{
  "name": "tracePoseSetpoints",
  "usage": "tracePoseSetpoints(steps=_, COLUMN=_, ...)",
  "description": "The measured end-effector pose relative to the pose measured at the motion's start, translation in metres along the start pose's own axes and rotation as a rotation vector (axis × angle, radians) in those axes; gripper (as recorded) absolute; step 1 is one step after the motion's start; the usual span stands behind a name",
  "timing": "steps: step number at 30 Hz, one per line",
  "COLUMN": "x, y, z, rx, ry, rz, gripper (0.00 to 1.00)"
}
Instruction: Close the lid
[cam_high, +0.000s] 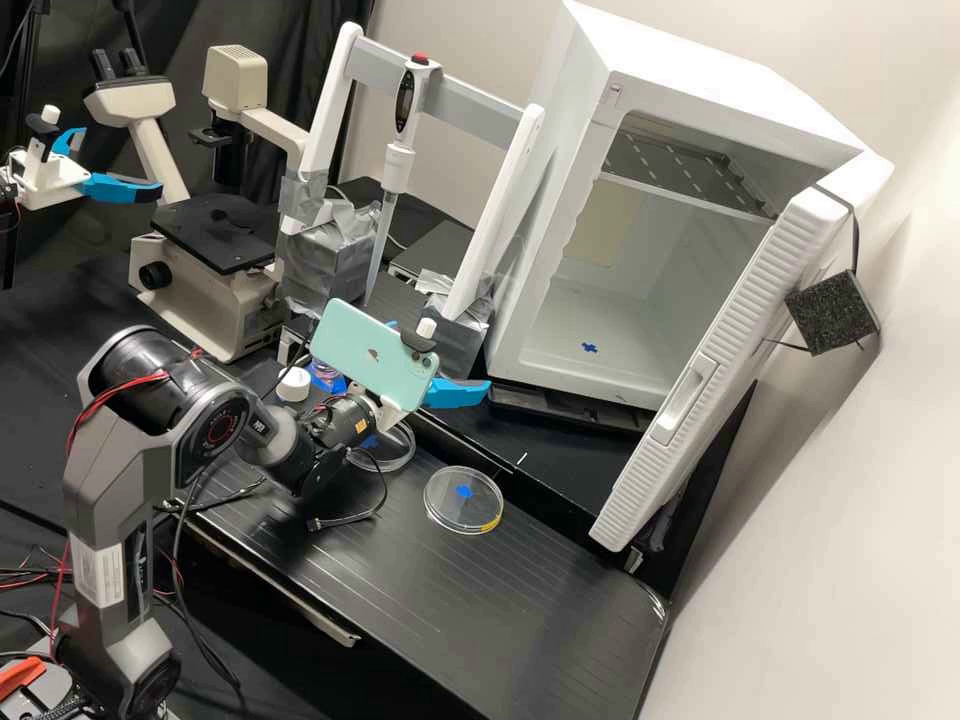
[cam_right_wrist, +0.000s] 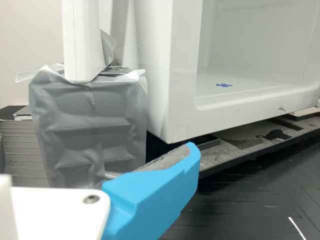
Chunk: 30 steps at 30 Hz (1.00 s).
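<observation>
High view has the gripper (cam_high: 440, 355) spread wide near what may be the lid (cam_high: 401, 450), beside the dish (cam_high: 480, 491) on the worktop (cam_high: 490, 610), where too low an approach could skid either out of place

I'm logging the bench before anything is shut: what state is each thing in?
White door: swung open.
Gripper: open, empty.
Pipette: upright, held on the white frame.
Phone: mounted on the arm.
Nearer dish: flat; whether lidded, I cannot tell.
Metal shelf: set inside the cabinet.
</observation>
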Motion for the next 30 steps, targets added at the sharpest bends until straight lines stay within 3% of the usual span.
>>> tracePoseSetpoints(steps=7, x=-0.001, y=0.000, z=0.001, rx=0.002, ry=0.001, rz=0.004, gripper=1.00)
tracePoseSetpoints(steps=12, x=-0.019, y=0.005, z=0.017, rx=-0.001, ry=-0.012, rz=0.013, gripper=1.00)
tracePoseSetpoints(steps=18, x=-0.052, y=0.024, z=0.039, rx=0.047, ry=-0.029, rz=0.093, gripper=1.00)
tracePoseSetpoints(steps=24, x=-0.089, y=0.044, z=0.055, rx=0.049, ry=-0.042, rz=0.186, gripper=1.00)
tracePoseSetpoints(steps=30, x=-0.114, y=0.053, z=0.065, rx=0.042, ry=-0.076, rz=0.208, gripper=1.00)
